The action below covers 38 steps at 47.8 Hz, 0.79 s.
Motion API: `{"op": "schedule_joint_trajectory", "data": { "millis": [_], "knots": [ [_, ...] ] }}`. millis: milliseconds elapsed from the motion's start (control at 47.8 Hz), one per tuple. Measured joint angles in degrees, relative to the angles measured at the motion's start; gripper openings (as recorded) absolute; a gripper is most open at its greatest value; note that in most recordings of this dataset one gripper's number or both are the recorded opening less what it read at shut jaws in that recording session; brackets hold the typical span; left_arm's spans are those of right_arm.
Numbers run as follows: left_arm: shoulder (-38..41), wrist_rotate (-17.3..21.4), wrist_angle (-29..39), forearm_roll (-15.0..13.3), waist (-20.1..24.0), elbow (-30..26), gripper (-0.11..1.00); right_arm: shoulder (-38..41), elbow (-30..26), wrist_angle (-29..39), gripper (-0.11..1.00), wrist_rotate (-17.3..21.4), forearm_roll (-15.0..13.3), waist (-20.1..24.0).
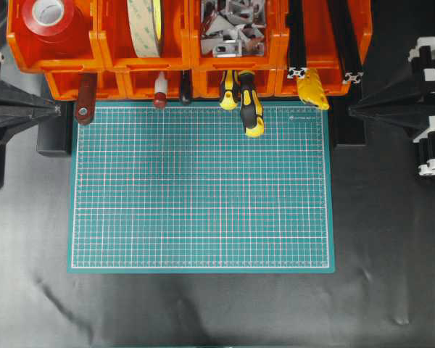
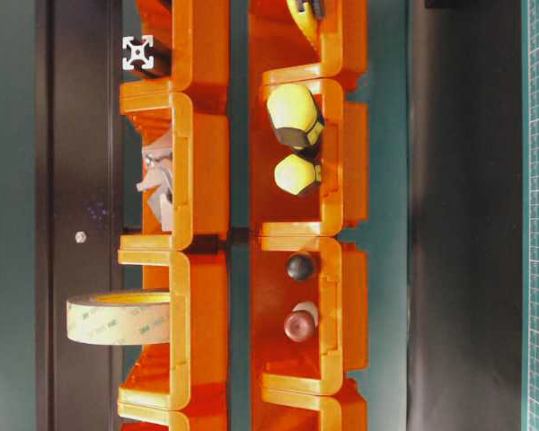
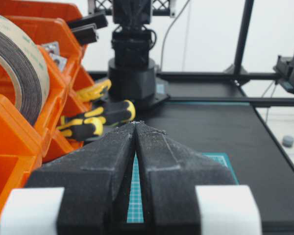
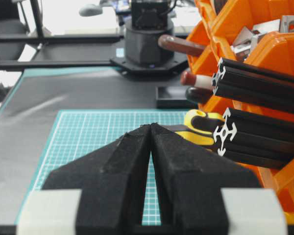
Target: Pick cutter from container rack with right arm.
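Note:
The yellow cutter [image 1: 313,88] pokes out of the lower right bin of the orange container rack [image 1: 181,54], under black aluminium bars [image 1: 299,43]. In the left wrist view the cutter [image 3: 94,91] is the farthest yellow tool. My right gripper [image 1: 351,109] is parked just right of the green mat, shut and empty, to the right of the cutter and a little nearer me. In its own view the right gripper [image 4: 151,125] has its tips together over the mat, and a yellow tool end [image 4: 201,138] shows under the bars. My left gripper [image 3: 135,122] is shut and empty at the mat's left edge.
Two yellow-and-black screwdrivers [image 1: 251,109] hang out of the bin left of the cutter. Red-brown handles [image 1: 85,101] stick out further left. Upper bins hold tape rolls [image 1: 145,25] and metal brackets [image 1: 232,29]. The green mat [image 1: 201,188] lies on a black table.

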Motion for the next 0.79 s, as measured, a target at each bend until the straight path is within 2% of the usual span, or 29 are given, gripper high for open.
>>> {"op": "schedule_joint_trajectory", "data": {
  "millis": [105, 167, 355, 606, 690, 795],
  "knots": [
    [-0.09, -1.32, 2.02, 1.05, 0.00, -1.76, 0.01, -0.70, -0.97, 0.88, 0.02, 0.18, 0.09, 1.32],
    [-0.35, -2.11, 3.78, 1.58, -0.09, -3.52, 0.01, -1.76, -2.64, 3.78, 0.02, 0.18, 0.18, 2.81],
    [-1.32, -2.29, 9.40, 1.76, -0.97, -5.89, 0.01, -3.52, -8.70, 17.93, 0.02, -0.26, 0.09, 6.24],
    [-2.20, -2.37, 11.25, 1.76, -1.58, -6.06, 0.01, -1.93, -17.05, 33.84, 0.02, -0.18, -0.09, 9.67],
    [-2.11, -2.37, 11.34, 1.76, -1.67, -6.15, 0.01, 0.00, -21.01, 39.99, 0.02, -0.18, -1.23, 10.90],
    [-2.20, -2.37, 11.34, 1.76, -1.67, -6.15, 0.01, 3.96, -25.40, 46.93, 0.02, -0.09, -4.39, 13.18]
  ]
}}
